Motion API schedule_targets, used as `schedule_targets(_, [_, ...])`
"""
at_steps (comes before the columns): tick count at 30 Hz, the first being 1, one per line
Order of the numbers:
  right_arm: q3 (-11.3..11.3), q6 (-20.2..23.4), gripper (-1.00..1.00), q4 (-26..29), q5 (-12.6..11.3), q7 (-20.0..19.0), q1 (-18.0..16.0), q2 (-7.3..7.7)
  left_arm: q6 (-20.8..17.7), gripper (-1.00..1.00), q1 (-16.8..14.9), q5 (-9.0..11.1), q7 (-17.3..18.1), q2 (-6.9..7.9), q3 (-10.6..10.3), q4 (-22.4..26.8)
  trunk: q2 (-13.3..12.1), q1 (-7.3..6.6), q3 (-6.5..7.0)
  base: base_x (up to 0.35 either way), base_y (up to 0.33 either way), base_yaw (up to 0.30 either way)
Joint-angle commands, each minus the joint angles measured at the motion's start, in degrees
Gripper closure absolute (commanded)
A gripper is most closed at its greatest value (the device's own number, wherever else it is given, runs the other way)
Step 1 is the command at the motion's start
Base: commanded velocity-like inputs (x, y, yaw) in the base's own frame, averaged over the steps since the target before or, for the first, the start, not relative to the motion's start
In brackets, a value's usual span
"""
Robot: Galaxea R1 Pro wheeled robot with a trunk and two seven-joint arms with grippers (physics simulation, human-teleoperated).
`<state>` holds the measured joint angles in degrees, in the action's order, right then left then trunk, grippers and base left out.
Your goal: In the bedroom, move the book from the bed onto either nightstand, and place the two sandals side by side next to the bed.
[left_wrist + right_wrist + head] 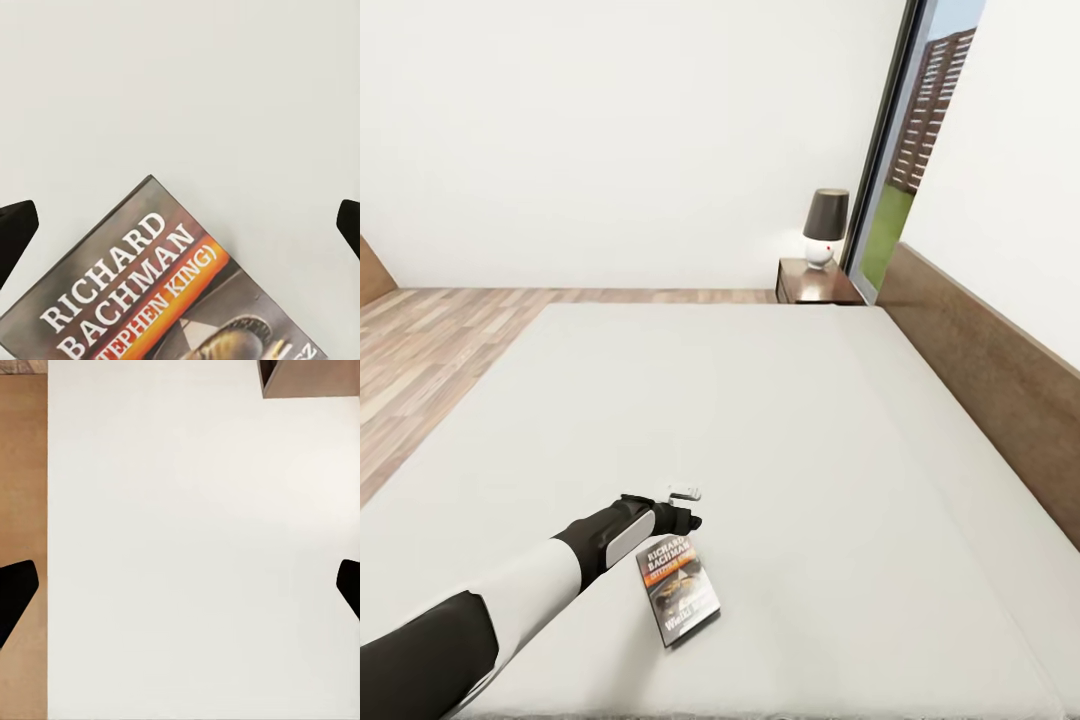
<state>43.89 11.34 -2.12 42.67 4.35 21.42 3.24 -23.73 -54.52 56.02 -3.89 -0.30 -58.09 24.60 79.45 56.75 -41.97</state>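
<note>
Book (678, 590): flat on the bed (780, 420), near its closest side edge.
Left claw (682, 518): spread wide, hovering just above the book's top edge, not touching.
Right claw (180, 585): spread wide, holding nothing.

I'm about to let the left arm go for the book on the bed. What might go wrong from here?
1. The book lies flat on the soft mattress, so the open left end effector may push it along or pinch only the cover.
2. In the left wrist view the book sits off-centre and slanted between the fingertips, so a close now could miss it.
3. The nightstand stands far across the bed, a long carry.
</note>
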Motion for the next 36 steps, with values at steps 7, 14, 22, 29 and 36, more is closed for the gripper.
schedule_targets(7, [0.4,0.4,-1.00,-0.1,0.6,0.2,-0.1,0.01,-0.1,-1.00,-0.1,0.6,-0.4,0.03,-0.4,0.1,0.0,0.00,-0.69,-0.002,0.000,0.000])
schedule_targets(14, [0.3,0.5,-1.00,-0.1,0.6,0.2,-0.1,0.01,-0.1,-1.00,-0.1,0.6,-0.5,0.03,-0.4,0.1,0.0,0.00,-1.35,0.000,0.000,0.000])
schedule_targets(22, [0.3,0.5,-1.00,-0.1,0.6,0.2,-0.1,0.01,-0.1,-1.00,-0.1,0.6,-0.5,0.03,-0.4,0.1,0.0,0.00,-2.10,0.000,0.000,0.000])
schedule_targets(29, [0.3,0.5,-1.00,-0.1,0.6,0.2,0.0,0.01,-0.1,-1.00,-0.1,0.5,-0.5,0.03,-0.4,0.1,0.0,0.00,-2.75,0.000,0.000,0.000])
schedule_targets(36, [0.3,0.5,-1.00,-0.1,0.6,0.2,0.0,0.01,0.0,-1.00,-0.1,0.5,-0.5,0.03,-0.4,0.1,0.0,0.00,-3.41,0.000,0.000,0.000])
